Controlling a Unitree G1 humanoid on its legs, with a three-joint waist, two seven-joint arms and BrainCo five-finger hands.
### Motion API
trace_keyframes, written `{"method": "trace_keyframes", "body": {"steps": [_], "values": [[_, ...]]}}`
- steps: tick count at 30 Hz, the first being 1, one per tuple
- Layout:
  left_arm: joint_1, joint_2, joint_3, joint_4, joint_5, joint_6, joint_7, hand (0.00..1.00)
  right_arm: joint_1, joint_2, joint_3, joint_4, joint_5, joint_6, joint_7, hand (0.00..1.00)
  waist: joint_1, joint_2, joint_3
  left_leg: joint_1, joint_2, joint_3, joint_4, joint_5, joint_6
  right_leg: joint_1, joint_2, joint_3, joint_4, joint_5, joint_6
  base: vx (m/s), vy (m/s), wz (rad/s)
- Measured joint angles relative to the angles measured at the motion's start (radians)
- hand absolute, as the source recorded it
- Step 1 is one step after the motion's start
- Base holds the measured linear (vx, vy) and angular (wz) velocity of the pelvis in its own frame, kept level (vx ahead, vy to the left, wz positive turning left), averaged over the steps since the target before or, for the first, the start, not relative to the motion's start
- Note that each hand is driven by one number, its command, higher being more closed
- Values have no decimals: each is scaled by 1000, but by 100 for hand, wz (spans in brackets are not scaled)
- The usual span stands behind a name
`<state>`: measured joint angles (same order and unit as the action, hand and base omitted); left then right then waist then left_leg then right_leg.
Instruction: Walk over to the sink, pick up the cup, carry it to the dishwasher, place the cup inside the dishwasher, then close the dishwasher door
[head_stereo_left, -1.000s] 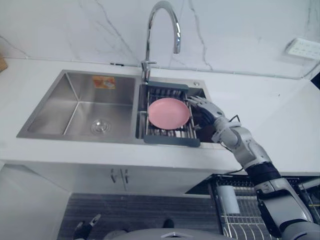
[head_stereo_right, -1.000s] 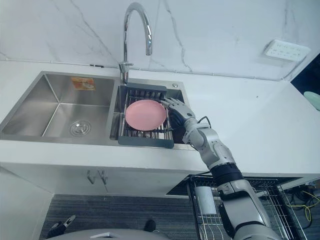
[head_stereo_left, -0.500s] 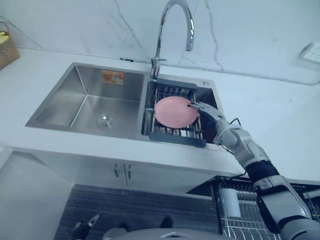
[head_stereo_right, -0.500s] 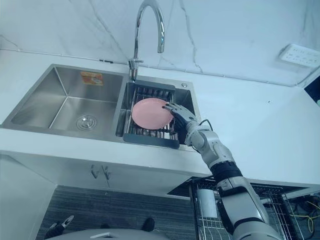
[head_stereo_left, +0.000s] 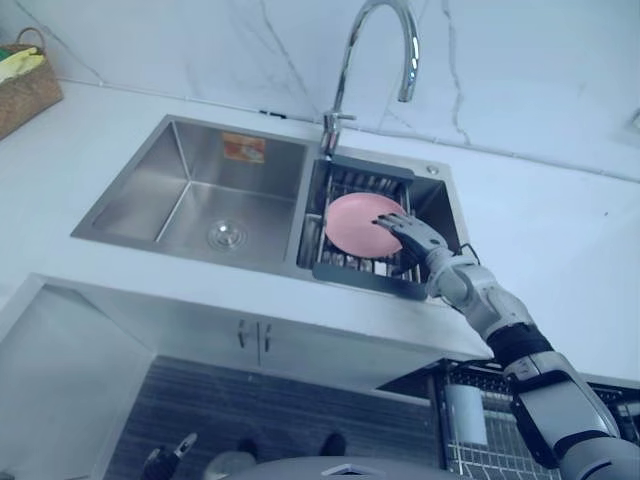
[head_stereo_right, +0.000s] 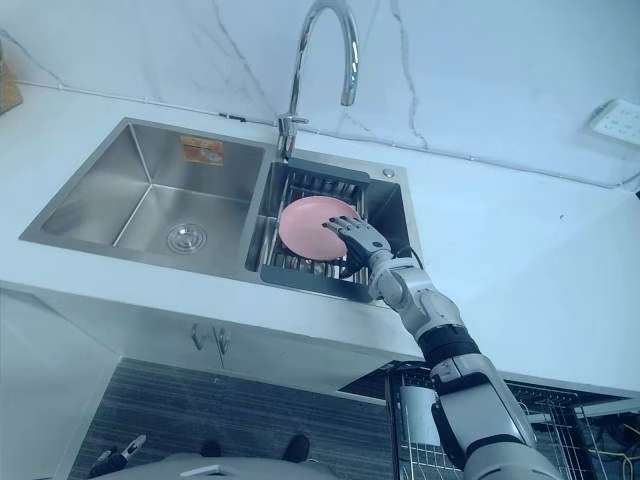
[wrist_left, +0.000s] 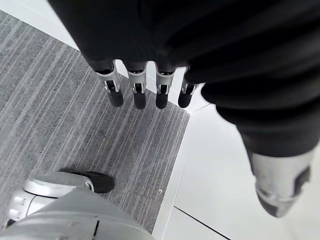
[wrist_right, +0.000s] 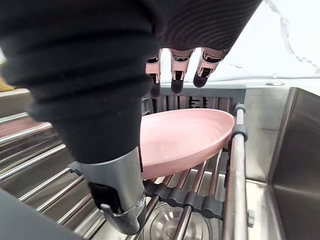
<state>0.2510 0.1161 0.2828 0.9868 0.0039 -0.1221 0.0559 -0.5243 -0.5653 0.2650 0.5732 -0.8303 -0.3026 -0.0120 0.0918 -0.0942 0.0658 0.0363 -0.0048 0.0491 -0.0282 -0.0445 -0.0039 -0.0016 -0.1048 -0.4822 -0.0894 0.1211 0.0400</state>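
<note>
Eye views: my right hand (head_stereo_left: 408, 232) has come from beside the round pink dish (head_stereo_left: 352, 222) onto its rim; the dish lies on the dark slatted sink rack (head_stereo_left: 368, 283).
Right wrist: fingers (wrist_right: 177, 80) spread above the dish, nothing clamped; I find no cup, so the grasp probably comes next.
Left wrist: left hand (wrist_left: 137, 95) hangs relaxed, holding nothing.

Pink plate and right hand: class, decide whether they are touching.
Cannot tell. The right wrist view shows fingers of the right hand clear above the pink plate, but the thumb overlaps its rim.

A round pink dish (head_stereo_left: 358, 222) lies on a rack (head_stereo_left: 365, 281) over the right side of the steel sink (head_stereo_left: 190, 200). The dishwasher basket (head_stereo_left: 472, 455) sits pulled out.
</note>
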Motion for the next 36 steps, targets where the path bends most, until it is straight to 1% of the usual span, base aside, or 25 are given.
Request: {"method": "trace_keyframes", "body": {"steps": [2,10,13,20,24,30,31,32,34,36], "values": [[5,0,0,-7,0,-1,-1,0,0,0,0,9,0,0,0,0,9,-1,1,2,-1,-7,-12,7,0,0,0,-4,0,-1,1,-2,14,7],[16,2,7,-33,-1,-7,-7,0,1,0,0,63,13,0,1,0,19,-7,3,-2,-6,-26,-26,20,1,1,-7,-26,1,-3,4,6,12,8],[18,4,29,-33,-2,-7,-13,0,1,0,0,83,18,1,3,0,19,-10,5,-3,-8,-35,-26,21,2,2,-9,-30,4,-3,5,21,20,4],[20,12,29,-34,-2,-9,-19,0,1,0,0,129,22,4,10,0,22,-16,9,-5,-9,-53,-24,24,2,4,-11,-51,6,-4,5,31,18,9],[22,13,29,-34,-3,-9,-19,0,-1,0,0,156,21,6,11,0,36,-16,9,-6,-12,-57,-22,25,3,4,-14,-51,6,-4,5,0,0,0],[25,13,27,-34,-3,-9,-20,0,-5,-1,0,163,19,7,11,0,41,-15,18,-12,-15,-60,-15,26,5,5,-16,-52,6,-4,5,-5,4,1],[25,13,26,-34,-3,-9,-20,0,-17,-1,0,181,17,9,10,100,41,-14,19,-19,-16,-63,-11,26,5,5,-16,-53,5,-4,5,-21,23,5],[25,13,25,-34,-3,-10,-20,0,-35,-1,4,198,12,19,10,100,41,-12,23,-19,-16,-64,-10,26,5,5,-17,-53,4,-4,5,-17,23,5],[28,13,21,-34,-3,-10,-20,0,-45,-2,4,199,-4,24,3,100,42,-9,28,-18,-16,-65,-8,26,6,4,-16,-53,4,-4,5,7,11,2],[32,13,19,-34,-4,-11,-20,0,-46,-2,5,199,-44,25,-28,100,45,-6,30,-18,-16,-66,-8,27,5,3,-16,-53,4,-3,5,0,0,0]]}}
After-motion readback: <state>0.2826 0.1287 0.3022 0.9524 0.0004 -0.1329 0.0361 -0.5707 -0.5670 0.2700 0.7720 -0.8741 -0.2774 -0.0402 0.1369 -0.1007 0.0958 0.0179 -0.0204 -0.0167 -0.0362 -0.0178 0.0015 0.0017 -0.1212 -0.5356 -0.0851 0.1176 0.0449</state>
